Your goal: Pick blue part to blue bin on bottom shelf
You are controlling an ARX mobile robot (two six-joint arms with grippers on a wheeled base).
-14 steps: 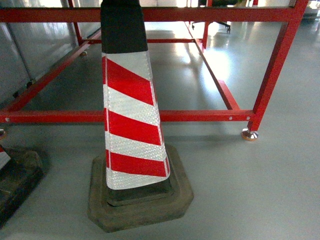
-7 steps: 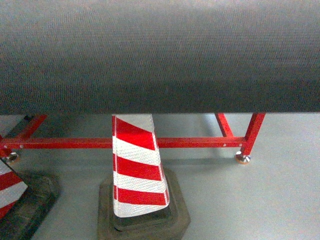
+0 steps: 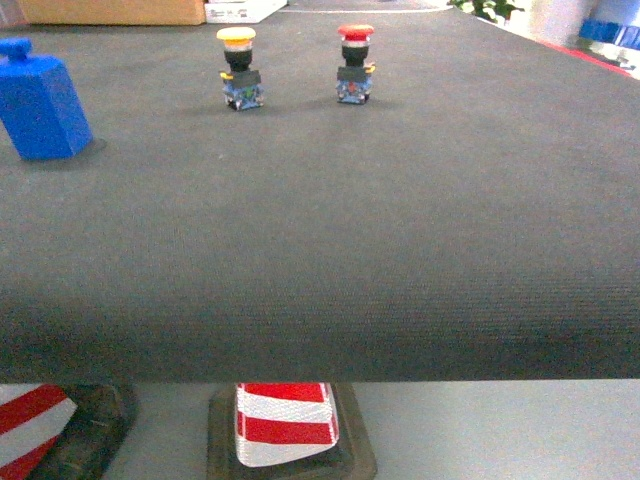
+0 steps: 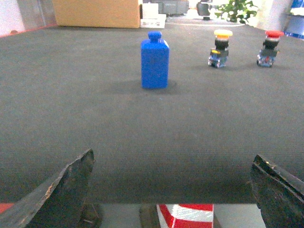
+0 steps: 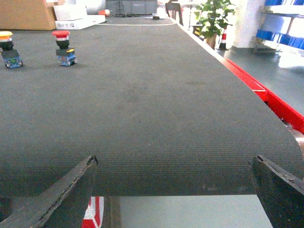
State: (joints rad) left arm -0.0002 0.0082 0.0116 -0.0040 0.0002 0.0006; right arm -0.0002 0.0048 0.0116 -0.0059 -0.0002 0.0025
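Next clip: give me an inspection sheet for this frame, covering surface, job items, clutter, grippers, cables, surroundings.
Surface: dark mat table top.
Job's things: blue part upright at the head view's far left; blue bin and bottom shelf nothing seen.
Clutter: yellow push-button and red push-button side by side, apart.
Grippers: left gripper open, empty; right gripper open, empty.
Cables: nothing seen.
Surroundings: striped cone below the table edge, cardboard box, potted plant.

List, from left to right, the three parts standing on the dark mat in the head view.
blue part → yellow-capped push button → red-capped push button
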